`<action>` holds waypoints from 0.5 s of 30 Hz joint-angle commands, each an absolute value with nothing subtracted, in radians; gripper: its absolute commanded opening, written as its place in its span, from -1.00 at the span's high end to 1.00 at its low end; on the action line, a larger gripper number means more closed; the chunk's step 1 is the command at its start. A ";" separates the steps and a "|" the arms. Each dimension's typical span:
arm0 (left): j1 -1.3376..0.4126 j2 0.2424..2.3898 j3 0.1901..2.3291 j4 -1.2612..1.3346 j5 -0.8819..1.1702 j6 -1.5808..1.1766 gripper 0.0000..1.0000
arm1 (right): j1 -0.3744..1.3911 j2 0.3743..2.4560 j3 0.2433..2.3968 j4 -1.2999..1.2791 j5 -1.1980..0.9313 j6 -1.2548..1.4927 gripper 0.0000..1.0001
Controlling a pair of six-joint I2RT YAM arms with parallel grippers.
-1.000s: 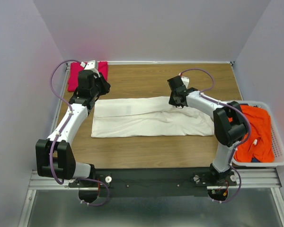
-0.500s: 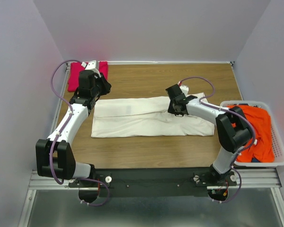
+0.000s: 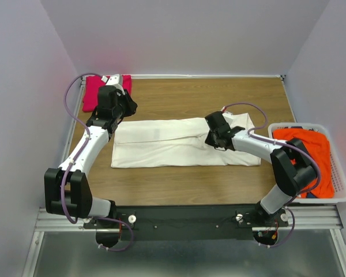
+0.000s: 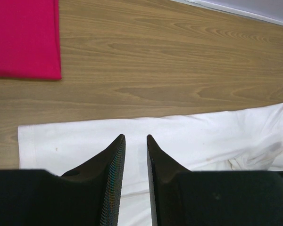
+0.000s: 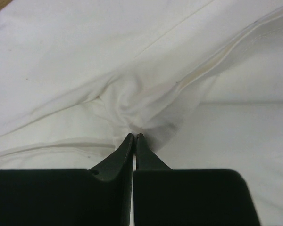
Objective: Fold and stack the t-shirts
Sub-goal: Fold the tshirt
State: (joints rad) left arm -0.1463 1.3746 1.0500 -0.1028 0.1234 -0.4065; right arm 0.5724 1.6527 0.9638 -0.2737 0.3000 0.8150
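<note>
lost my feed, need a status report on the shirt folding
Right gripper shut on cream-white t-shirt, pinching a fold. Left gripper open, over its other end. Pink t-shirt folded at far left; nothing in the way.

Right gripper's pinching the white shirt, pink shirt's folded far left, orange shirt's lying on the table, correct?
No: the orange shirt lies in the white basket, not on the table; the top view shows it. The right gripper does pinch the white shirt, and the pink shirt is folded far left.
</note>
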 commanded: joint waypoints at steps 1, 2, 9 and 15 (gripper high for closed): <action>-0.153 1.384 1.039 -0.089 0.144 -0.385 0.35 | 0.581 1.614 0.920 -0.190 0.269 0.880 0.82; -0.153 1.384 1.039 -0.087 0.144 -0.385 0.35 | 0.581 1.612 0.916 -0.184 0.267 0.887 0.82; -0.158 1.387 1.039 -0.090 0.146 -0.384 0.35 | 0.581 1.620 0.896 -0.126 0.230 0.933 0.82; -0.163 1.388 1.038 -0.091 0.147 -0.382 0.35 | 0.581 1.609 0.887 -0.110 0.235 0.965 0.81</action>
State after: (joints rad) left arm -0.1543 1.3785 1.0485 -0.1020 0.1276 -0.4000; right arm 0.5743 1.6341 0.9051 -0.1455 0.2443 0.9184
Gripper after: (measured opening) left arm 0.324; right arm 0.092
